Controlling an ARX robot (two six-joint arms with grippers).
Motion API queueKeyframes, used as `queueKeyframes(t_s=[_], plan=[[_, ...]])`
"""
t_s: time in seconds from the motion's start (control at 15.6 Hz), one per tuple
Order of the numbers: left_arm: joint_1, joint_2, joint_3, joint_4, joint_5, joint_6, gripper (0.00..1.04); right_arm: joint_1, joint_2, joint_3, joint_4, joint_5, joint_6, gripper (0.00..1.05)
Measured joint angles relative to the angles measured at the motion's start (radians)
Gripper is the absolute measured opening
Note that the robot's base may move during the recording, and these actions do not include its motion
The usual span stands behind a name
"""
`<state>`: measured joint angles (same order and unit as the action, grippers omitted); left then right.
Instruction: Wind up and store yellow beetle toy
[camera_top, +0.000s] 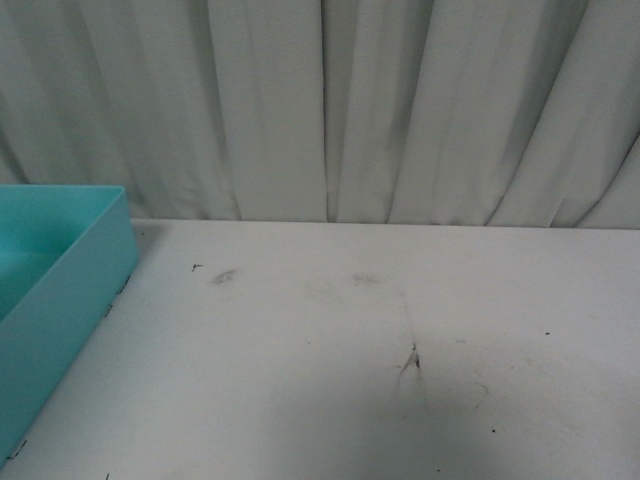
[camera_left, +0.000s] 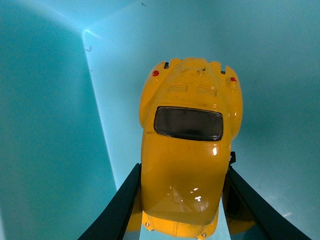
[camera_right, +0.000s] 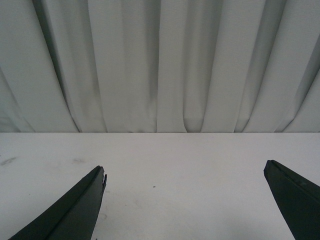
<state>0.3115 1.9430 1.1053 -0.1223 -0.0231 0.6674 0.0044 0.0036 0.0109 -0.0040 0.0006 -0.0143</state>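
In the left wrist view the yellow beetle toy (camera_left: 190, 150) fills the middle, glossy, with a dark window and small red tail lights. My left gripper (camera_left: 183, 172) is shut on its sides, black fingers (camera_left: 125, 200) pressing each flank. The toy hangs inside the teal bin (camera_left: 45, 150), near one inner corner, just above its floor. My right gripper (camera_right: 185, 172) stands open over the white table (camera_right: 180, 160) with nothing between its fingers. Neither arm shows in the front view, and the toy is hidden there.
The teal bin (camera_top: 60, 290) sits at the table's left edge in the front view. A white table (camera_top: 380, 350) with dark scuff marks (camera_top: 410, 362) stretches to the right. A pale pleated curtain (camera_top: 330, 110) hangs behind it.
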Motion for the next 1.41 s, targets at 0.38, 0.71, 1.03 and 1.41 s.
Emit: queueKeyframes(t_s=[0.38, 0.71, 1.03, 1.41], plan=[[-0.008, 0.014, 0.008, -0.011, 0.031, -0.014, 0.83, 0.0, 0.0, 0.0, 0.0, 0.0, 0.0, 0.98], [0.002, -0.193, -0.001, 0.101, 0.204, -0.132, 0.98, 0.0, 0.0, 0.0, 0.0, 0.0, 0.0, 0.98], [-0.134, -0.611, -0.399, 0.73, 0.222, -0.535, 0.67, 0.0, 0.0, 0.0, 0.0, 0.0, 0.0, 0.98], [-0.214, -0.857, -0.79, 0.896, 0.127, -0.661, 0.02, 0.0, 0.0, 0.0, 0.0, 0.0, 0.0, 0.98]])
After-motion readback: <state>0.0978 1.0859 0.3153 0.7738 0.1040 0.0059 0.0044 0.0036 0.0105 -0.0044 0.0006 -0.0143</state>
